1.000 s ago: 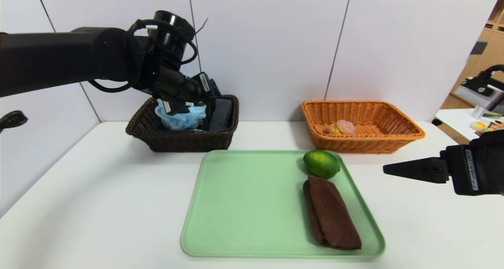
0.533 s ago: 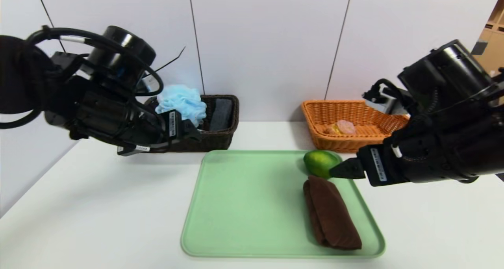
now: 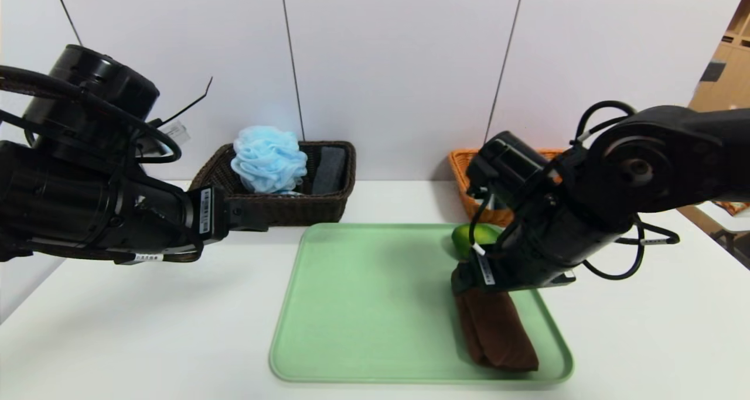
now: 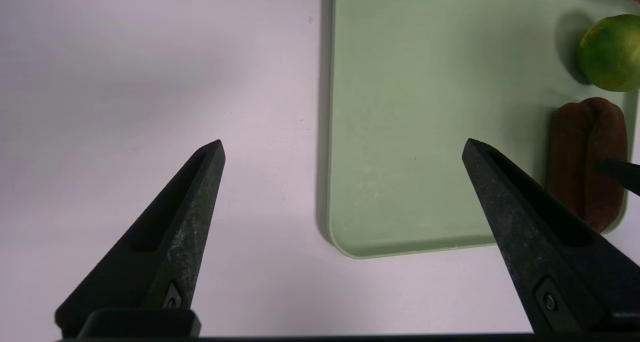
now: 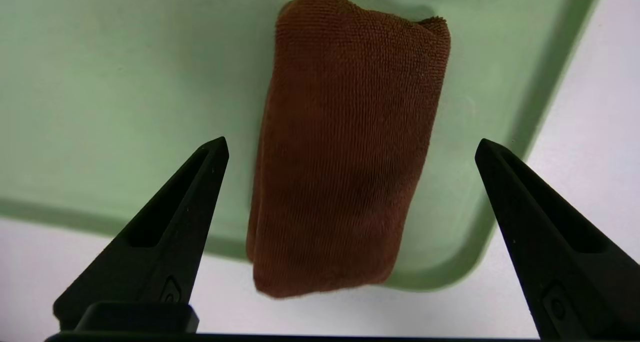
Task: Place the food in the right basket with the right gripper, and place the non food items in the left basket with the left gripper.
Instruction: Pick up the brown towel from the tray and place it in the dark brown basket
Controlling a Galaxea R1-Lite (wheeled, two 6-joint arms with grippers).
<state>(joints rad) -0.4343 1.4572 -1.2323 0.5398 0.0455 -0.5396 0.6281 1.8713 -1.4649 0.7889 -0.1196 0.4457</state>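
Up above the brown rolled towel [image 5: 345, 146] on the flat green plastic tray [image 3: 363, 306], the right gripper [image 5: 350, 146] hung with fingers wide apart, holding nothing. Just beside the towel sat the round green fruit [image 4: 611, 52]. Over the white table [image 4: 125, 81], the left gripper [image 4: 342, 149] was spread wide too, near the dark brown woven basket [image 3: 275, 208] with the fluffy blue pouf [image 3: 268, 159].

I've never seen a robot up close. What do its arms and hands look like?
Both arms are thick, matte black tubes with round joints, looping black cables and small white labels. The left hand and the right hand each end in two long, pointed black fingers.
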